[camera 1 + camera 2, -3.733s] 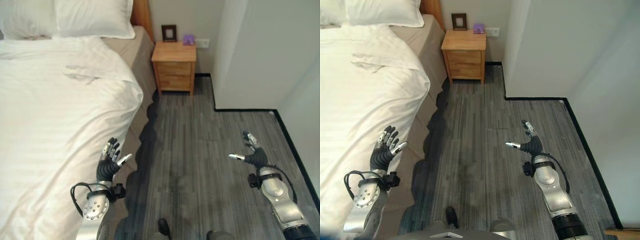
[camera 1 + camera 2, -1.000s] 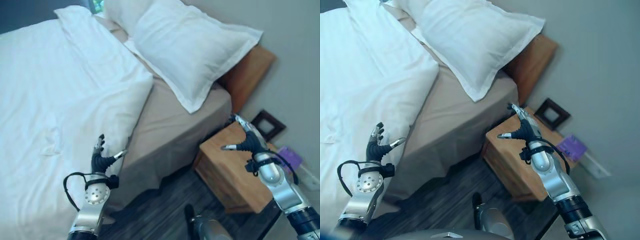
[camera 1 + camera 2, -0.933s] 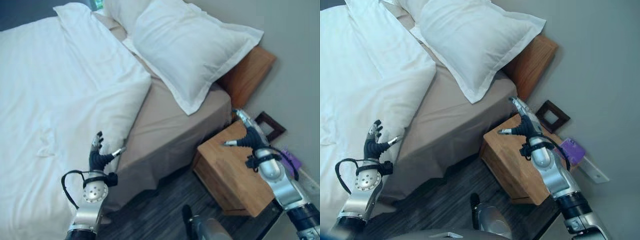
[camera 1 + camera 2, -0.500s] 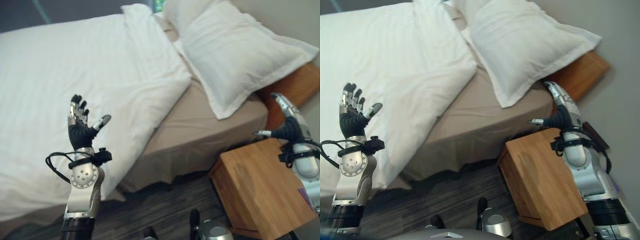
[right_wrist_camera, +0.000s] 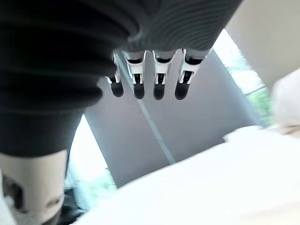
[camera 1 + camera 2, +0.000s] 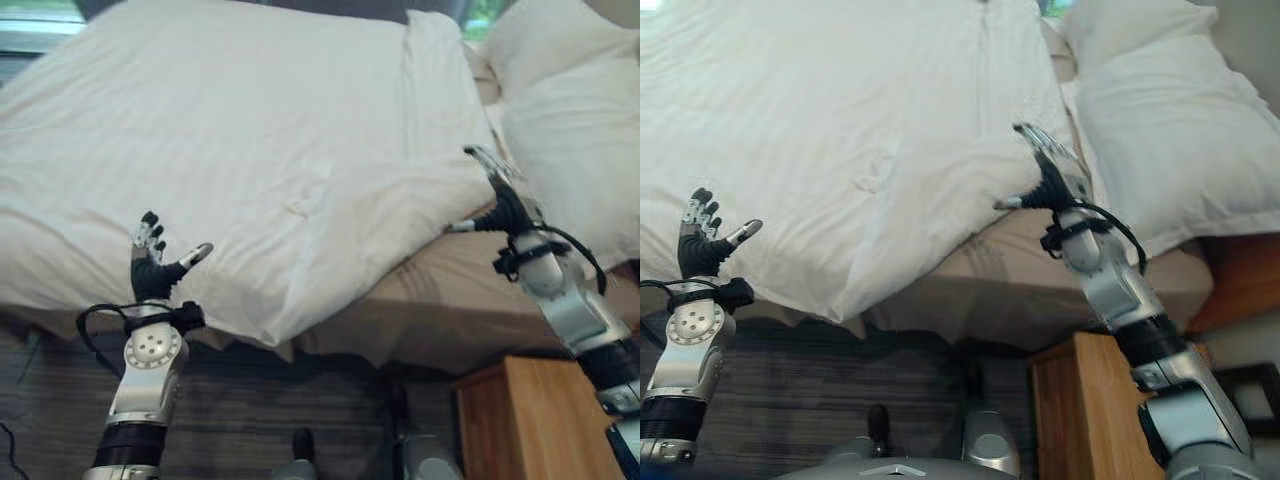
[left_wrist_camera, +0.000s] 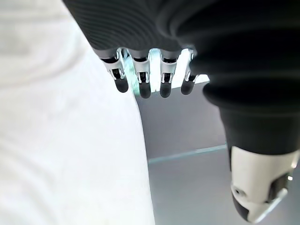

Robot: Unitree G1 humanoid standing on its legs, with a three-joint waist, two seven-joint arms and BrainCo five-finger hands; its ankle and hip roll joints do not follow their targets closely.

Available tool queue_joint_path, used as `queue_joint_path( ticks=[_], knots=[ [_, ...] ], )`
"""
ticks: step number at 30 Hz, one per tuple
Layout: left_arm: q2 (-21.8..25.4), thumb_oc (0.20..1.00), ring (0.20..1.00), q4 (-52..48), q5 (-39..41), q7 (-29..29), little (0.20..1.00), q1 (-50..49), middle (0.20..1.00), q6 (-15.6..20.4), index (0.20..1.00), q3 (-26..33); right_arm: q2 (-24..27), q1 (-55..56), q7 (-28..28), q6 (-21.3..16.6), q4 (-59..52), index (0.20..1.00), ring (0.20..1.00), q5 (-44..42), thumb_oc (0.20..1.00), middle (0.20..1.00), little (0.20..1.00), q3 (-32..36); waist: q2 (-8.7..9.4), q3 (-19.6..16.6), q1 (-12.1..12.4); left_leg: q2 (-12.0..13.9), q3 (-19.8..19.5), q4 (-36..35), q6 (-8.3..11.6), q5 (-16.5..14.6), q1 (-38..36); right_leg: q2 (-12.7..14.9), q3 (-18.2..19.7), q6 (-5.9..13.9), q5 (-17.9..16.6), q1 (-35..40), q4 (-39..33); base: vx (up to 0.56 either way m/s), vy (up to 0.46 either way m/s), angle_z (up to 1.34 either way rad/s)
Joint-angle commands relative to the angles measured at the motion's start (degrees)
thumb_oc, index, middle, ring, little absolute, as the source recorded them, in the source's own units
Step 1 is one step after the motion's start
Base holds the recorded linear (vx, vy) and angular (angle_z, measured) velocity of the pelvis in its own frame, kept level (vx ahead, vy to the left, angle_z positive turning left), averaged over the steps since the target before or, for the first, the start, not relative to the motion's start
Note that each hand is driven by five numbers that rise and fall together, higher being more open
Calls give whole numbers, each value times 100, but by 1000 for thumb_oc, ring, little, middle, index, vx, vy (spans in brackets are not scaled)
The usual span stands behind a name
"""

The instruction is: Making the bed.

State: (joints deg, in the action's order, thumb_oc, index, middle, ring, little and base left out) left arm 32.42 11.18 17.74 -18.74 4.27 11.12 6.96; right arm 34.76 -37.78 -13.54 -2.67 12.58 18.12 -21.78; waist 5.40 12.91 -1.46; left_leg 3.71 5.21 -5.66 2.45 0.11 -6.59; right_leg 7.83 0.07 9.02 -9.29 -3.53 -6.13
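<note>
The white duvet (image 6: 260,150) covers most of the bed, filling the upper left and centre of the left eye view. Its near corner is folded back on itself at centre right, leaving a strip of beige sheet (image 6: 450,300) bare along the lower right. Two white pillows (image 6: 1160,140) lie at the upper right of the right eye view, and a wooden nightstand (image 6: 1090,420) stands at the lower right.

The duvet looks soft, limp and light for its bulk, so it should drape and drag rather than slide as one piece. A pull on one point would probably bunch it. The likeliest place to take hold is the folded-back corner and the edge beside it, pinched through the full thickness of the cloth.

The left robot hand (image 6: 155,265) is raised at the lower left of the left eye view, in front of the duvet's hanging edge. Its fingers are straight and spread with the thumb out, and it holds nothing. The right robot hand (image 6: 1050,180) hangs at centre right, just over the folded corner. Its fingers are straight and it is empty. Whether it touches the cloth cannot be told.
</note>
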Motion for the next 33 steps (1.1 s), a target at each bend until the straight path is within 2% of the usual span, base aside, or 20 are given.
queue_joint_path(
  ticks=[1, 2, 3, 4, 5, 6, 7, 8, 9, 10, 11, 14, 16, 20, 26, 33],
  knots=[
    [600, 1000, 1000, 65, -34, -131, 1000, 390, 1000, 281, 1000, 79, -10, -823, -103, -55, 430, 1000, 1000, 2, 1000, 1000, 1000, -343, 164, -93, 18, 16, 126, 149, -34, -710, -407, 107, 6, 143, 585, 49, 161, 144, -113, 42],
    [692, 1000, 1000, 154, 49, -143, 1000, 719, 1000, 333, 1000, -96, -56, -1195, -87, -63, 598, 1000, 1000, -135, 1000, 1000, 1000, -548, 224, 40, 122, -9, 162, 1147, 90, -911, 8, 241, -178, -18, 722, 239, 203, 26, -60, 16],
    [697, 1000, 1000, 170, 53, -144, 1000, 754, 1000, 337, 1000, -111, -48, -1211, -89, -67, 609, 1000, 1000, -141, 1000, 1000, 1000, -539, 226, 57, 102, -4, 125, 1271, 94, -963, 83, 247, -210, -21, 726, 240, 207, -10, -108, 40],
    [693, 1000, 1000, 225, 122, -165, 1000, 986, 1000, 380, 1000, -275, 12, -1255, -155, -76, 730, 1000, 1000, -233, 1000, 1000, 1000, -486, 296, 207, 155, 65, 273, 1886, 236, -752, 567, 375, -425, -73, 743, 356, 191, -60, -56, 53],
    [690, 1000, 1000, 334, 212, -202, 1000, 1171, 1000, 441, 1000, -356, 53, -1359, -197, -52, 974, 1000, 1000, -258, 1000, 1000, 1000, -490, 295, 247, 186, 268, 612, 1878, 285, -618, 849, 469, -730, -40, 845, 498, 161, 12, -25, 81],
    [772, 1000, 1000, 425, 250, -184, 1000, 1131, 1000, 401, 1000, -363, 206, -1365, -191, -14, 1100, 1000, 1000, -238, 1000, 1000, 1000, -558, 226, 199, 238, 381, 931, 1580, 237, -479, 928, 449, -968, -4, 907, 613, 151, 234, 72, 100],
    [833, 1000, 1000, 471, 233, -74, 1000, 922, 1000, 294, 1000, -354, 175, -1199, -180, 94, 1181, 1000, 1000, -175, 1000, 1000, 1000, -523, 191, 106, 264, 433, 976, 1322, 204, -361, 886, 499, -1120, 40, 958, 835, 172, 349, 133, 153],
    [872, 1000, 1000, 419, 184, -32, 1000, 745, 1000, 224, 1000, -296, 215, -1117, -150, 103, 1134, 1000, 1000, -58, 1000, 1000, 1000, -466, 160, 65, 248, 338, 917, 1068, 123, -346, 761, 494, -1178, 30, 1012, 800, 390, 355, 160, 139],
    [869, 1000, 1000, 393, 131, -45, 1000, 613, 1000, 194, 1000, -212, 218, -1000, -186, 175, 1151, 1000, 1000, 68, 1000, 1000, 1000, -357, 166, 23, 232, 275, 897, 854, 78, -271, 687, 616, -1339, 49, 1037, 749, 751, 222, 155, 94],
    [885, 1000, 1000, 417, 118, 28, 1000, 466, 1000, 125, 1000, -148, 238, -930, -160, 174, 1119, 1000, 1000, 63, 1000, 1000, 1000, -274, 163, 26, 201, 195, 877, 709, 3, -269, 625, 674, -1327, 80, 960, 635, 1080, 250, 167, 29],
    [827, 1000, 1000, 479, 69, 42, 1000, 223, 1000, 144, 1000, -33, 173, -936, -241, 189, 1316, 1000, 1000, -15, 1000, 1000, 1000, -174, 128, 76, 128, 155, 953, 346, -35, -264, 382, 615, -1207, 129, 799, 308, 1382, 215, 141, 27],
    [921, 1000, 1000, 692, 113, 129, 1000, 260, 1000, 138, 1000, -61, 148, -1135, -259, 246, 1683, 1000, 1000, -97, 1000, 1000, 1000, -221, 41, 136, 100, 143, 986, 108, -20, -250, 163, 372, -1005, 118, 800, -100, 1084, 171, 69, 9],
    [1021, 1000, 1000, 677, 133, 221, 1000, 302, 1000, 130, 1000, -41, 185, -1213, -300, 315, 1978, 1000, 1000, -160, 1000, 1000, 1000, -161, 104, 110, 97, 132, 1098, 117, 24, -314, 80, 432, -1247, 133, 738, 69, 543, 158, -7, 15],
    [949, 1000, 1000, 745, 223, 224, 1000, 341, 1000, 189, 1000, -19, 383, -1451, -335, 370, 2356, 1000, 1000, -222, 1000, 1000, 1000, -235, 143, 31, 95, 135, 1153, 80, 54, -344, 49, 429, -1245, 162, 580, 243, 231, 112, -34, 23],
    [1154, 1000, 1000, 1036, 398, 293, 1000, 377, 1000, 303, 1000, 59, 682, -2088, -253, 388, 2701, 1000, 1000, -18, 1000, 1000, 1000, -656, 62, 43, 145, 161, 1102, 66, 113, -317, 132, 411, -1233, 168, 582, 272, 141, 73, -42, -4],
    [1476, 1000, 1000, 1300, 620, 327, 1000, 470, 1000, 438, 1000, 194, 881, -2772, -286, 379, 3154, 1000, 1000, 20, 1000, 1000, 1000, -1118, -115, 184, 196, 249, 1108, 66, 225, -146, 585, 357, -1138, 192, 559, -157, 113, -32, -63, -7]
  ],
)
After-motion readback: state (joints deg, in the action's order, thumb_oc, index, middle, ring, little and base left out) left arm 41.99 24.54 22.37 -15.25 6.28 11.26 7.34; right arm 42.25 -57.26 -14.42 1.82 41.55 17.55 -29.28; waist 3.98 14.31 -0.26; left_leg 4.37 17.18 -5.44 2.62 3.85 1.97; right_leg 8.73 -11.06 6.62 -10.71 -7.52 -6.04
